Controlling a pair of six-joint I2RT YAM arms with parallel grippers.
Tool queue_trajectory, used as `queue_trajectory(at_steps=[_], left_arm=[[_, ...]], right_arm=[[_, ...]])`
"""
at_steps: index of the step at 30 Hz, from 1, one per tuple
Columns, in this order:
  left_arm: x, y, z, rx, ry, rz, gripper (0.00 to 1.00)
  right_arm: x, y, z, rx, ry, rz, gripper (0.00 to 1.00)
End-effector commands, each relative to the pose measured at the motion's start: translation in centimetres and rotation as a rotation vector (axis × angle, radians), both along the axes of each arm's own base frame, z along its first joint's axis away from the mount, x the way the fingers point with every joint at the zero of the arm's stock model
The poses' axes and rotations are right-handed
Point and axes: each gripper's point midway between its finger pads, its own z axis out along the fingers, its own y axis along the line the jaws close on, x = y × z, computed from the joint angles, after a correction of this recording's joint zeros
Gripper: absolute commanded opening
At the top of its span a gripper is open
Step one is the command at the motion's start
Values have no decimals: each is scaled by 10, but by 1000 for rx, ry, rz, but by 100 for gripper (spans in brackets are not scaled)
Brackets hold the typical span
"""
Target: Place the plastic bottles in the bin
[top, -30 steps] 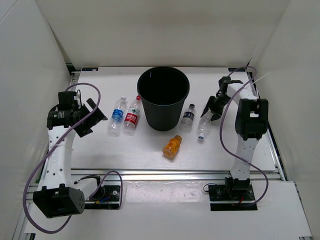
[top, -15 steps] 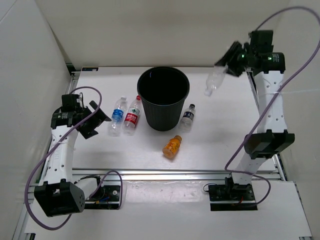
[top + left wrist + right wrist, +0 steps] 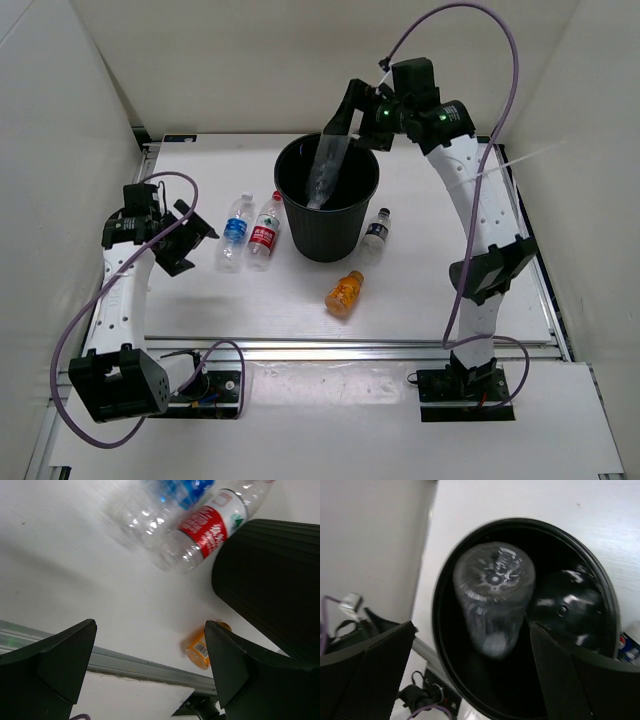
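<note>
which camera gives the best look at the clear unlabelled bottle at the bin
Right wrist: the clear unlabelled bottle fills the middle, seen end-on within the bin rim, between the wide-open jaws and touching neither. Top external shows it only as a pale blur against the bin's dark opening. Left wrist shows none of it.

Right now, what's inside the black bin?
One clear unlabelled bottle, blurred, is in the mouth of the bin, under the open right gripper. Beside it, bare glossy floor shows. The floor under the bottle is hidden.
</note>
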Motion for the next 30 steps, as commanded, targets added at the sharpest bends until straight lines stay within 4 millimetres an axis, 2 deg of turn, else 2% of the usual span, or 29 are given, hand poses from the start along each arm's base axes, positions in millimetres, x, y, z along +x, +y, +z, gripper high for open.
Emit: queue_trajectory(at_steps=[1,2,3,4,5,7,8,10,11,12,13,15,16,18,20,21,22,23,24,25,30], left_arm=[[16,-19,34,-81,-143,-97,100],[16,-21,35,-92,-145,-105,100],[18,-21,34,-92,-145,-105,100],[20,-24,37,-109,-160,-119,100],[19,-26,34,-122,-164,-118,100],[22,-26,36,-116,-193,-120,100],[19,-24,35,-104,-194,-112,100],[17,-24,33,-76,-192,-112,100],[18,-21,31,-60,-189,-101,100],[16,-21,26,-62,-176,-100,100],[17,-22,24,-78,-170,-80,100],[13,-36,10,-165,-121,-102,100],[15,-42,8,-205,-119,-109,100],[15,-55,6,-281,-124,-159,100],[17,-58,8,-271,-130,-187,100],[21,-53,14,-217,-151,-192,100],[25,-52,19,-189,-166,-190,100],[22,-54,20,-159,-157,-211,100],[26,-51,22,-140,-164,-210,100],[24,-54,24,-141,-162,-221,100],[26,-70,26,-207,-182,-298,100]], right_arm=[[-19,-30,54,-24,-171,-61,100],[-20,-44,62,-41,-204,-103,100],[-30,-60,86,-35,-269,-144,100],[-28,-73,82,-57,-270,-195,100],[-33,-104,93,-77,-297,-318,100],[-26,-140,83,-79,-275,-434,100],[-29,-152,49,-106,-196,-456,100],[-25,-176,9,-81,-58,-516,100],[-27,-180,-11,-67,9,-516,100],[-29,-184,-58,-74,136,-519,99],[-30,-194,-80,-43,219,-538,96],[-34,-182,-115,38,339,-442,94],[-39,-187,-143,48,411,-440,94],[-33,-186,-159,71,414,-386,93],[-27,-176,-170,81,438,-297,89],[-20,-175,-185,58,448,-251,88],[-20,-173,-178,57,431,-228,88],[-13,-173,-192,51,465,-214,95],[-10,-169,-200,42,478,-199,98],[-5,-167,-219,40,522,-184,100],[5,-144,-254,49,621,-107,100]])
